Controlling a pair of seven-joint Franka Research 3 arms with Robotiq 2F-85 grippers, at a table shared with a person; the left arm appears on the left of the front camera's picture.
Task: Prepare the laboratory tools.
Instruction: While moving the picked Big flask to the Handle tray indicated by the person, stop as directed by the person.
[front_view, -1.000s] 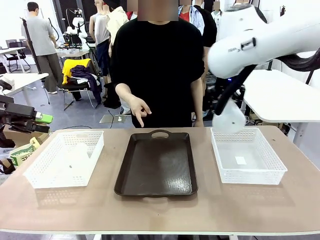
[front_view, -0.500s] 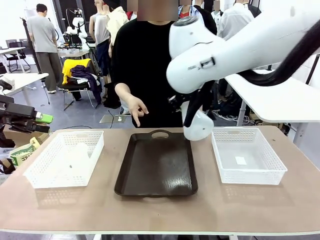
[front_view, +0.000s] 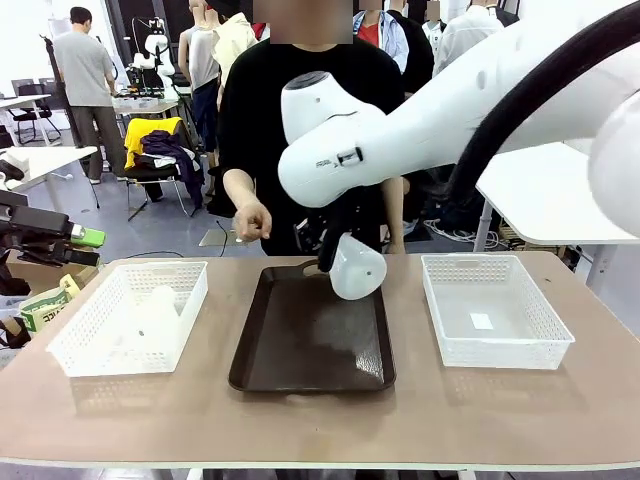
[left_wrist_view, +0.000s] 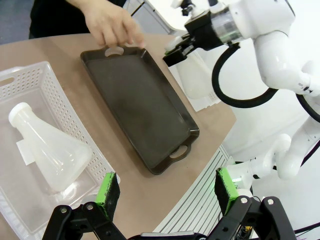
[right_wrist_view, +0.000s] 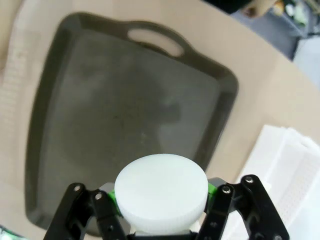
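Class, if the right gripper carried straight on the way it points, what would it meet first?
Probably the dark tray: the right gripper, shut on a flask, points down at its floor, though depth is unclear.

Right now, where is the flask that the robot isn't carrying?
The spare conical flask lies on its side in the white mesh basket at the front view's left, just left of the dark brown tray.
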